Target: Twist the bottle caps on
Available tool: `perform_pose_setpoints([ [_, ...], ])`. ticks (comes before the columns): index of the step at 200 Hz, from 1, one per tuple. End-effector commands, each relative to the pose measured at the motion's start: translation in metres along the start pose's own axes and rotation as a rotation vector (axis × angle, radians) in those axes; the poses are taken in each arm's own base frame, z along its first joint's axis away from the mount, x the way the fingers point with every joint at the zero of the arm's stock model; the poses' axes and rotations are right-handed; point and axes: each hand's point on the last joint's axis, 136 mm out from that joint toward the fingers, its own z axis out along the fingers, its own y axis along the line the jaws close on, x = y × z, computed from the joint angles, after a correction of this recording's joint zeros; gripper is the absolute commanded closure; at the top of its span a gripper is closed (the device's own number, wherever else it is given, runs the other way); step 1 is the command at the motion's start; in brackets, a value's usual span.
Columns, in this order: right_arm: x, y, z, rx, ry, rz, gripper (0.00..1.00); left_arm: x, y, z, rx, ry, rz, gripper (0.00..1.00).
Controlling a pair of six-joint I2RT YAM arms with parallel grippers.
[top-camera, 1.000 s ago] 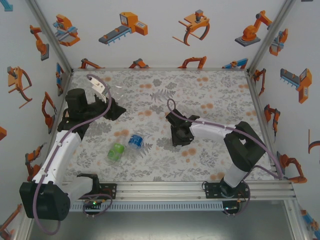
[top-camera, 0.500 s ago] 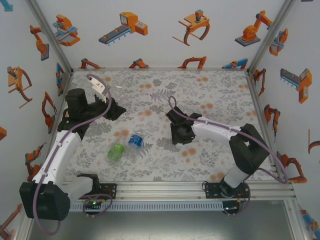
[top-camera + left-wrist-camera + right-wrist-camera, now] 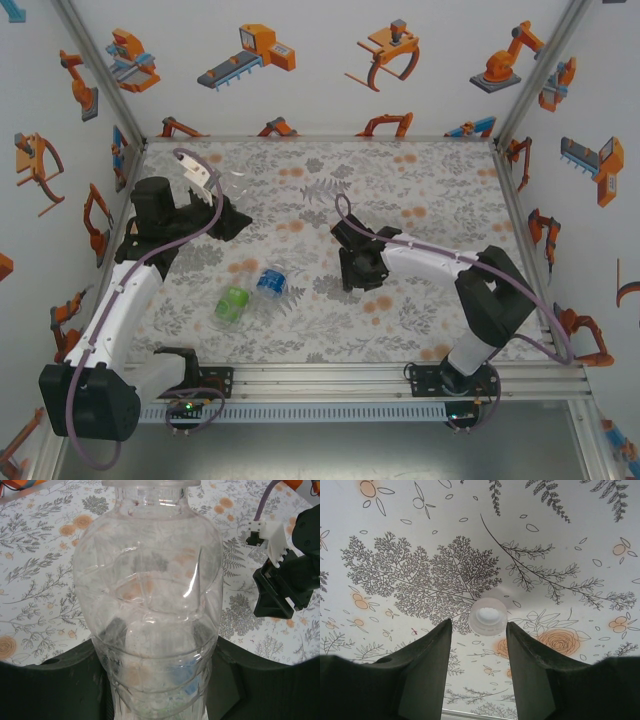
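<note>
My right gripper (image 3: pixel 479 625) hangs released, jaws astride the bottle cap (image 3: pixel 488 616) lying near the table's (image 3: pixel 420 190) middle. I should drop straight, centre it between my 2 fingers, then pinch gently. My left gripper (image 3: pixel 222 213) grasps a clear bottle (image 3: pixel 150 590) near the left edge.

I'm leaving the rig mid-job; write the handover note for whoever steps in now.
Left gripper: shut on a clear bottle.
Right gripper: open, low over the table, fingers either side of a white cap lying at their tips, not gripped.
Green-label bottle and blue-label bottle lie side by side on the table.
Done: one bottle in hand.
Left: grasp the cap and screw it on. Whether the lying bottles are capped cannot be told.
</note>
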Motion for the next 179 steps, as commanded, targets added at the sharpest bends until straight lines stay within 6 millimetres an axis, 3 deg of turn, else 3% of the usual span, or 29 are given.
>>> perform_pose_setpoints([
  [1, -0.003, 0.007, 0.000, -0.011, 0.000, -0.002, 0.54, -0.010, -0.003, -0.002, 0.014, -0.028, 0.017, 0.92],
  [110, 0.005, 0.005, 0.015, -0.002, 0.024, 0.001, 0.57, -0.010, -0.002, -0.001, 0.016, -0.028, 0.011, 0.91],
  [143, 0.006, 0.006, 0.019, -0.014, 0.023, 0.016, 0.67, -0.010, -0.002, -0.001, 0.018, -0.028, 0.010, 0.91],
  [179, -0.001, 0.022, 0.013, -0.125, -0.009, 0.048, 0.77, -0.010, -0.002, -0.001, 0.019, -0.027, 0.009, 0.91],
])
